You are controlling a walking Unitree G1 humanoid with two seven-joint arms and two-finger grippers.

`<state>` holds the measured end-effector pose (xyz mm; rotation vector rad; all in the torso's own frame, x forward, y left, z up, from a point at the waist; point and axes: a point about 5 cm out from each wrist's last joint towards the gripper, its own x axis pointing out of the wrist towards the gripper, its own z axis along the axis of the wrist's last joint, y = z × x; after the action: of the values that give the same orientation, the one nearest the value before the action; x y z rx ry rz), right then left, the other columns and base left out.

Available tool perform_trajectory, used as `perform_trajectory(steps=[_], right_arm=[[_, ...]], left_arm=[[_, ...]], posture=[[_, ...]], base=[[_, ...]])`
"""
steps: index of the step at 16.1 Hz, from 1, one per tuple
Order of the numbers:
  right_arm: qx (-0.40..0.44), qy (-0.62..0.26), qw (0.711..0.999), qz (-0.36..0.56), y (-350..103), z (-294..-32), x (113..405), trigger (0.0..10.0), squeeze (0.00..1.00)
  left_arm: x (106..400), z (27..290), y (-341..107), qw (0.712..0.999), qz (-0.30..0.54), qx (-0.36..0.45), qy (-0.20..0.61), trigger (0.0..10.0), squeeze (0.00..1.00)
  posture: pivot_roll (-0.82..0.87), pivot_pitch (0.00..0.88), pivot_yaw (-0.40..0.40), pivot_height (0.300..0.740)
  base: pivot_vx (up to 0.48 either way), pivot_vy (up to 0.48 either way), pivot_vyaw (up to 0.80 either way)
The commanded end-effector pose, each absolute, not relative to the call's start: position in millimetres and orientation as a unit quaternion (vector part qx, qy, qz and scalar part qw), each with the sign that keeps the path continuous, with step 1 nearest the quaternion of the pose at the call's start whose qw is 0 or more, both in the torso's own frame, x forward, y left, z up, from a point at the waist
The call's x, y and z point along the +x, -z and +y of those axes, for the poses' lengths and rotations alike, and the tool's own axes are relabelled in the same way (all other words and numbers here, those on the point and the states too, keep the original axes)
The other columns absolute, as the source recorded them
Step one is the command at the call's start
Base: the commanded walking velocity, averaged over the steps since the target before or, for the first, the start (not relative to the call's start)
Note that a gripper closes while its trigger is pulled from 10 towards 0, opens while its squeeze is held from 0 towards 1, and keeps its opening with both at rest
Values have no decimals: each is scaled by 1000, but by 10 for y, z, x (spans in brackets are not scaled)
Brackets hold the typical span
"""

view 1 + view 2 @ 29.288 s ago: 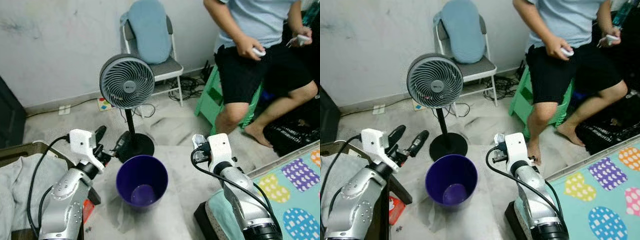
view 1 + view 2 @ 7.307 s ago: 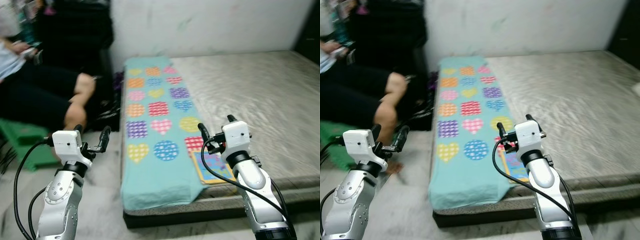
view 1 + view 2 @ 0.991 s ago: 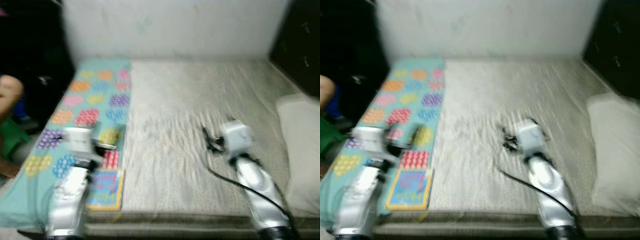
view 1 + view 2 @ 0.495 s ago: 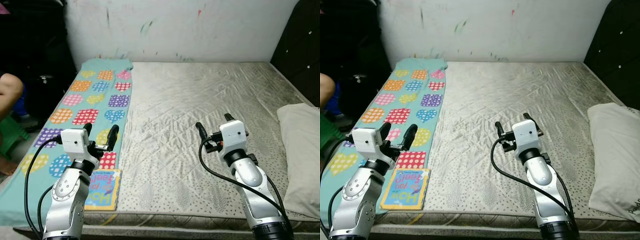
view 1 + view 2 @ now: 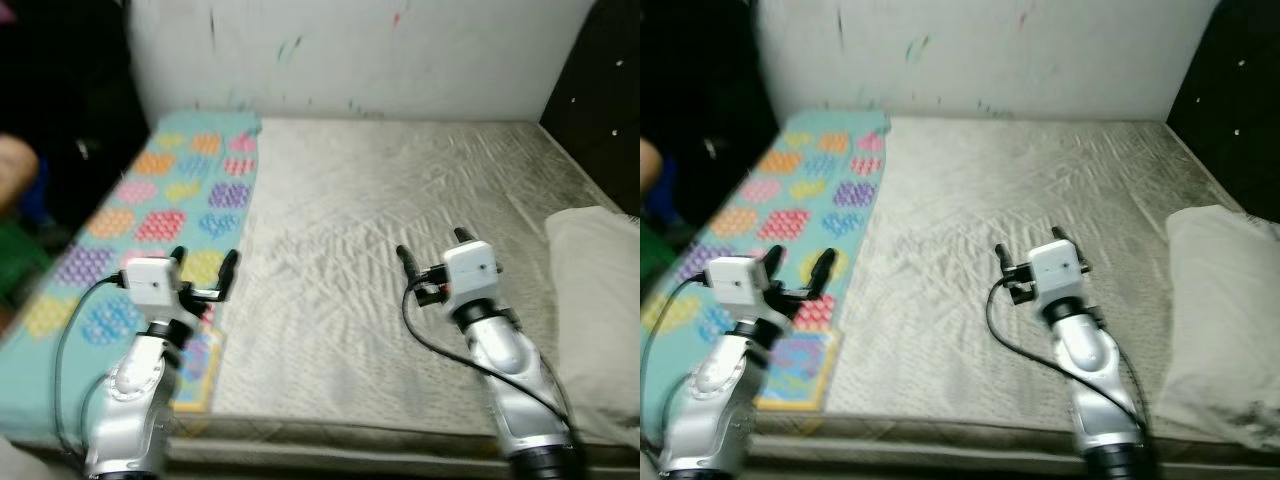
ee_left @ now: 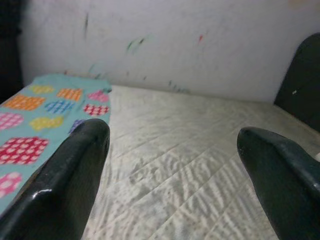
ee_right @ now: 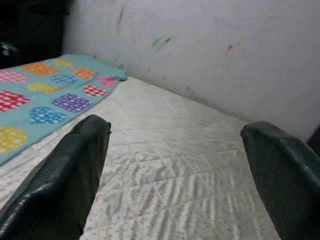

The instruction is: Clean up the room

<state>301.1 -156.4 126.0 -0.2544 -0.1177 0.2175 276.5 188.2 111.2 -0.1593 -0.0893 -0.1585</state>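
Both claws hover empty over a bare bed (image 5: 400,190), fingers apart: left claw (image 5: 205,272), right claw (image 5: 430,252). A book (image 5: 198,368) lies at the bed's near edge beneath the left claw. A blurred, moving view risks a misjudged grab, pushing the book off.

Right gripper (image 7: 172,175) with its two black fingers (image 7: 75,175) spread wide apart, holding nothing, above a grey quilted mattress (image 7: 170,170). A teal blanket (image 7: 45,95) patterned with coloured hearts covers the mattress's left side. A scuffed white wall (image 7: 210,45) stands behind.
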Motion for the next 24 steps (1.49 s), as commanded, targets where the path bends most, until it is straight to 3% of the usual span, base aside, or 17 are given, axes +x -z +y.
perform_trajectory(steps=[1,20,24], right_arm=[[-131,-109,984,-59,-1274,-1589,3014,10000,0],[-133,-115,983,-55,-1228,-1589,3010,10000,0],[-128,-111,984,-50,-1170,-1593,3018,10000,0]], left_arm=[[2781,1869,-1137,993,-47,-76,81,10000,0],[2778,1883,-1132,993,-52,-75,74,10000,0],[2805,1917,-1099,993,-51,-84,64,10000,0]], posture=[[-95,0,12,740],[-89,0,14,740],[-78,0,17,740]], base=[[0,-345,0],[0,-344,0],[0,0,0]])
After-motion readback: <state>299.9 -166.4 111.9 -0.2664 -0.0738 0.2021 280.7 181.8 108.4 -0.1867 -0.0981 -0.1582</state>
